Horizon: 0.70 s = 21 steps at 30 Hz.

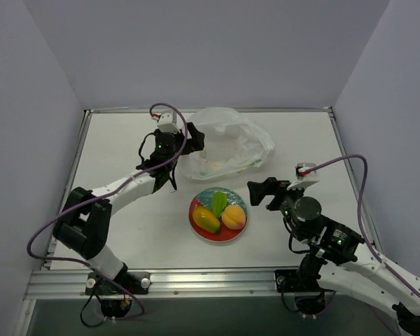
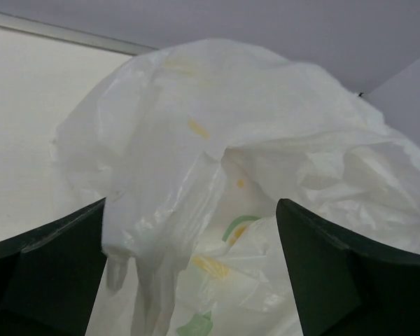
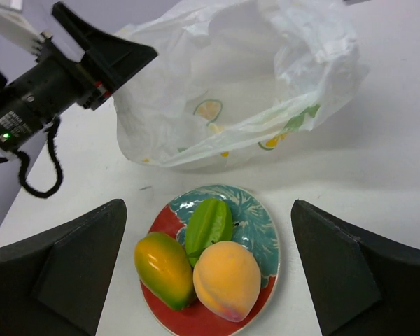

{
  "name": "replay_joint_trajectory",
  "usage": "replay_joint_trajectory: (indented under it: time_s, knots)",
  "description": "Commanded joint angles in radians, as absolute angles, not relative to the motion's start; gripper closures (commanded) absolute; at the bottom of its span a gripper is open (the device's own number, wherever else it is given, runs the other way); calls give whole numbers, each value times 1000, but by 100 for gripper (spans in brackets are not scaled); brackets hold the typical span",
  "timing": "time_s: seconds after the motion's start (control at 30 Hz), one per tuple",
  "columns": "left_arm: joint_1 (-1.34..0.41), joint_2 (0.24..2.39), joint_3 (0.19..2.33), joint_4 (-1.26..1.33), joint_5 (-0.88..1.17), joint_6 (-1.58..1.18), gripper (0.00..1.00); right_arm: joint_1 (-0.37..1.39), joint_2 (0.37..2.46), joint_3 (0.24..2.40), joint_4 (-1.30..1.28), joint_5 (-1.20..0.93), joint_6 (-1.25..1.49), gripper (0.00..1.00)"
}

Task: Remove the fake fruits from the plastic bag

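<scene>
Three fake fruits lie on a red-and-teal plate [image 1: 220, 237]: a yellow-orange mango [image 1: 206, 220], a green pointed one [image 1: 218, 204] and a round peach [image 1: 233, 217]. In the right wrist view, the mango [image 3: 163, 269], green fruit [image 3: 208, 225] and peach [image 3: 226, 278] sit together on the plate [image 3: 260, 222]. My right gripper [image 1: 259, 193] [image 3: 208, 207] hovers open just right of the plate, holding nothing. The plastic bag [image 1: 227, 143] [image 3: 231, 77] lies crumpled behind the plate. My left gripper [image 1: 192, 140] [image 2: 192, 238] stands open at the bag's left edge, with loose folds of the bag [image 2: 266, 126] between its fingers.
White table [image 1: 126, 210] inside grey walls, with a metal rail [image 1: 196, 283] along the near edge. The left arm's wrist [image 3: 49, 91] and its cable reach in at the back left. The purple cables [image 1: 357, 182] loop above each arm.
</scene>
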<state>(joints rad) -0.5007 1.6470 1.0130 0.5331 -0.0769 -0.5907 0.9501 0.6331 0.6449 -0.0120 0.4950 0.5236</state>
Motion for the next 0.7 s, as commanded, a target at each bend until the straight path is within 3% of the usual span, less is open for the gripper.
replay_joint_trajectory:
  time_s: [0.0,0.27,0.4,0.53,0.67]
  knots:
    - [-492,1494,1030,471,-115,-600,6,954,545,686,-109,633,497,0]
    - [-489,1160,943,246,-86,-635,6,954,385,718,-170,764,480,0]
    - [-486,985,957,-55,-65,-591,6,956,356,724,-224,810,486,0]
    - [-486,769,986,-193,60,-491,6,956,298,716,-239,877,518,0]
    - [-485,654,1038,-355,-18,-437,6,956,244,709,-239,943,551,0]
